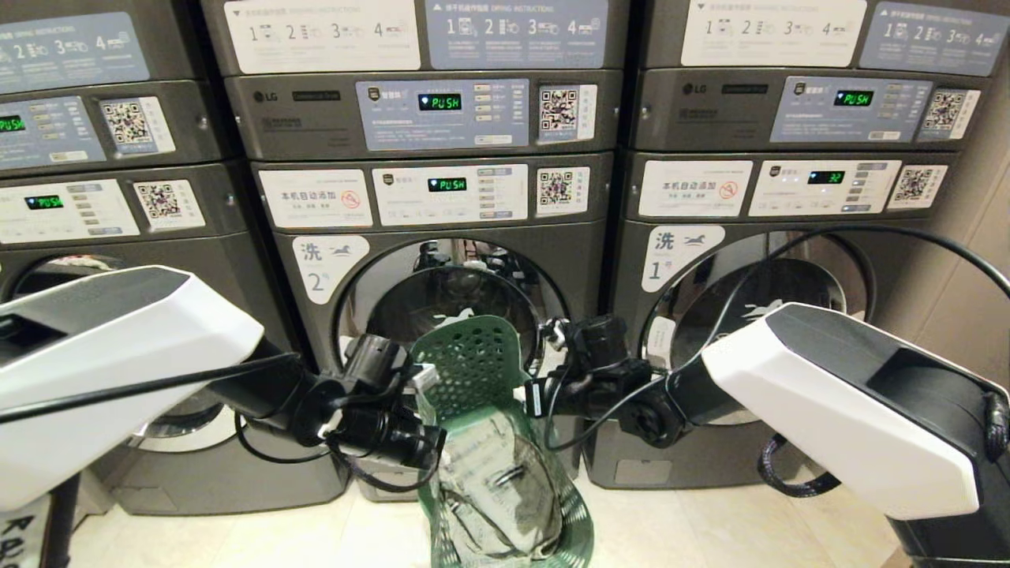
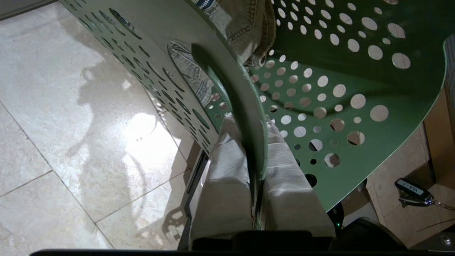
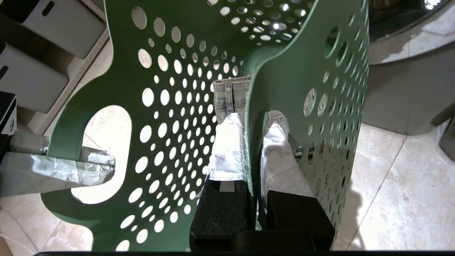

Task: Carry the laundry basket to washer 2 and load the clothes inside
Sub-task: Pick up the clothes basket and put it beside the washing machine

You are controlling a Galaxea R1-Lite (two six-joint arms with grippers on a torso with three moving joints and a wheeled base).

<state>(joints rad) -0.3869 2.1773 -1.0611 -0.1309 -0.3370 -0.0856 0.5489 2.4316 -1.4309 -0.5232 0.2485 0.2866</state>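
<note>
Wrist views show both end effectors (image 2: 257, 156) (image 3: 254, 142) pinching the laundry basket (image 1: 473, 363), apparently off the floor.

laundry basket (image 3: 170, 117): matt green perforated plastic | clothes (image 1: 493, 481): pale denim cloth, stitched seams | washer 2 (image 1: 442, 260): dark grey metal, glossy glass door | floor (image 2: 71, 135): glossy tile

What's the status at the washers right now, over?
Left tool and right tool each shut on a laundry basket side wall. Clothes inside, basket tipped up before washer 2. Door shut, blocks loading.
</note>
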